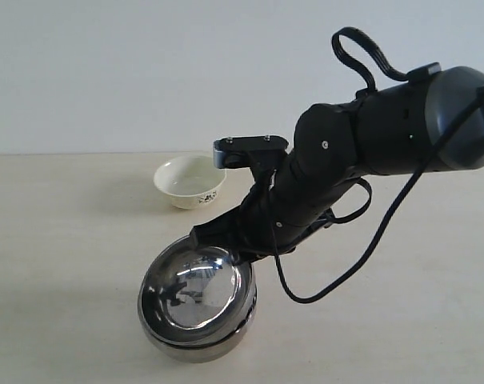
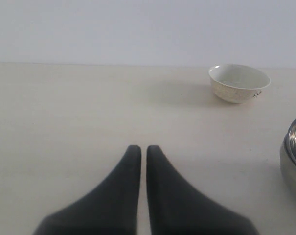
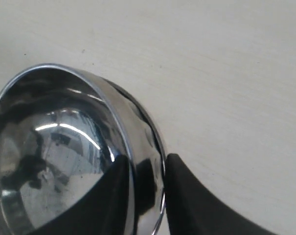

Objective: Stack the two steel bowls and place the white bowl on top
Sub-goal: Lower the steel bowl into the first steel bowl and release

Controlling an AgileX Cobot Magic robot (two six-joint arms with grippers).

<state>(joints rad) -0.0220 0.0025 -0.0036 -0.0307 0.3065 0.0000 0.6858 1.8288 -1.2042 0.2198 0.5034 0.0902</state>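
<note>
Two steel bowls sit nested near the table's front. The upper steel bowl [image 1: 195, 292] [image 3: 55, 147] lies tilted inside the lower steel bowl [image 1: 202, 346] [image 3: 155, 142]. My right gripper [image 1: 232, 254] [image 3: 148, 160] reaches across to them and is partly open around the upper bowl's far rim, with one finger inside and one outside the wall. The white bowl [image 1: 190, 181] [image 2: 239, 82] stands upright and empty farther back, apart from the stack. My left gripper [image 2: 144, 148] hovers low over bare table, shut and holding nothing. It does not show in the exterior view.
The pale table [image 1: 66, 240] runs back to a plain white wall. The right arm's black cable [image 1: 322, 296] hangs in a loop just right of the stack. An edge of the steel bowls [image 2: 295, 156] shows at the side of the left wrist view.
</note>
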